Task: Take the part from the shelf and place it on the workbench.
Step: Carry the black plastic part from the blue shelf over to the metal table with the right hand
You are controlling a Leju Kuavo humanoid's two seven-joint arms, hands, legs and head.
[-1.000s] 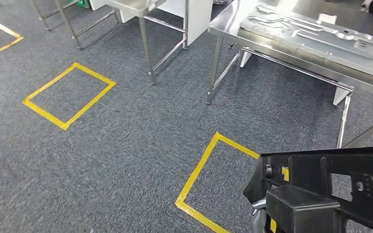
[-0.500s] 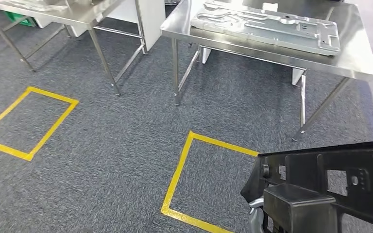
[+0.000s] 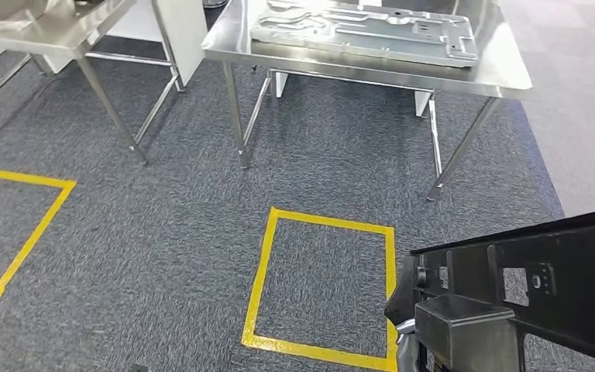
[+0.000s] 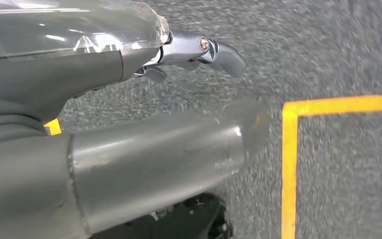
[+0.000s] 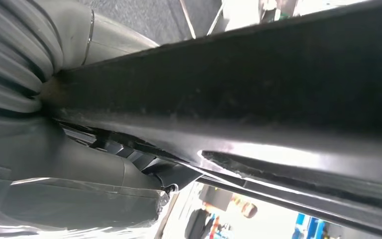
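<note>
Carriage of a long black moulded-plastic frame part [image 3: 527, 294] toward a stainless-steel workbench [image 3: 503, 74].

Head view: part held low at right, level, pierced by square cut-outs and carrying a boxy block at its near end; judged stiff and fairly light, but long enough to swing, so best supported along its solid rail, not at the thin webs. Workbench ahead, already bearing a flat grey stamped-metal panel [image 3: 364, 31]; yellow tape rectangle [image 3: 321, 287] on grey carpet between. Left wrist view: left hand [image 4: 199, 50] above the carpet, fingers loosely curled, nothing in them. Right wrist view: right hand [image 5: 54, 114] pressed against the part's dark rail, thumb above and fingers beneath, gripping it.
</note>
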